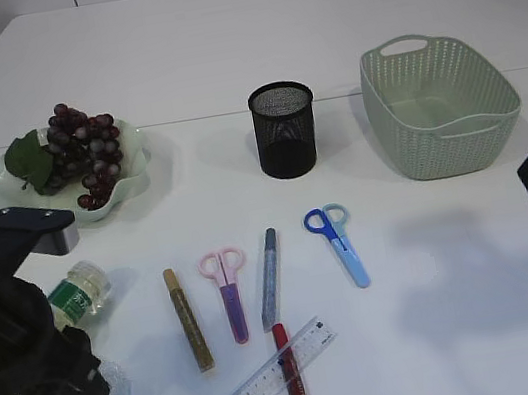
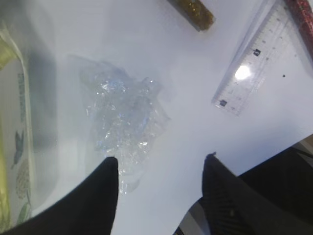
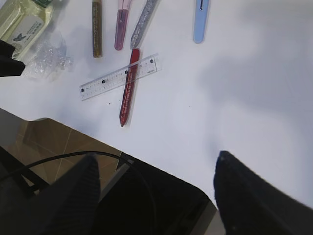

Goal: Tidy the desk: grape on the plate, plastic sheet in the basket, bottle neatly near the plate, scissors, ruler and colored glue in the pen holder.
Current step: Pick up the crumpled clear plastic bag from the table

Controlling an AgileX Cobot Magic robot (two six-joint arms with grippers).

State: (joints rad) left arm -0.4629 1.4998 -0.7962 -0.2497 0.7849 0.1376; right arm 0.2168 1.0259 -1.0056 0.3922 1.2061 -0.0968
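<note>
The left gripper (image 2: 160, 164) hangs above the white table (image 1: 438, 270), jaws apart and holding nothing. One fingertip (image 2: 108, 165) is at the edge of the crumpled plastic sheet (image 2: 122, 125); I cannot tell if it touches. The other fingertip is over bare table. Beside the sheet, on the gripper's outer side, lies the bottle (image 1: 75, 293) on its side, green cap toward the plate (image 1: 133, 174). In the left wrist view only its label edge shows.

Further out from the gripper, toward the table centre: gold glue stick (image 1: 188, 319), pink scissors (image 1: 228, 290), grey glitter glue stick (image 1: 269, 278), and blue scissors (image 1: 337, 241), all flat and apart. The clear ruler (image 1: 260, 386) lies near the front edge, slanted. The red glue stick (image 1: 293, 380) crosses under it, touching.

Beyond these, far from the gripper, stands the black mesh pen holder (image 1: 285, 130), upright. To its right is the pale green basket (image 1: 442, 107). The plate sits at the back left, w/ the grape (image 1: 84, 151) bunch and a green leaf on it.

The right gripper (image 3: 156, 164) is opened wide, nothing between the fingers, over the front table edge, well apart from all objects. Below the edge a brownish floor and a black cable show.

The surface is plain white, matte, w/ soft shadows. Behind is a white panelled wall.
</note>
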